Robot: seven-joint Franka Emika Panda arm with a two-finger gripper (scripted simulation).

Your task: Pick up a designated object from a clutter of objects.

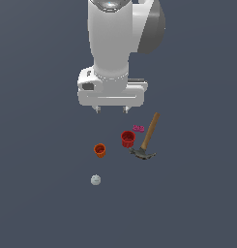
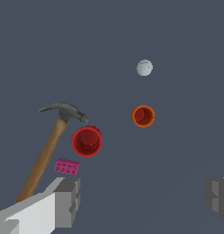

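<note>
Evidently the approach step was in hand: the gripper [image 1: 111, 110] hung high with jaws spread wide and empty, while the red cup [image 1: 128, 139] stood upright mid-surface, just beside the hammer [image 1: 148, 139] head, so the next move called for centring and descending.

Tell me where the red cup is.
In the exterior view, the red cup sits right of centre, beside the hammer head, with the orange cup to its left.
</note>
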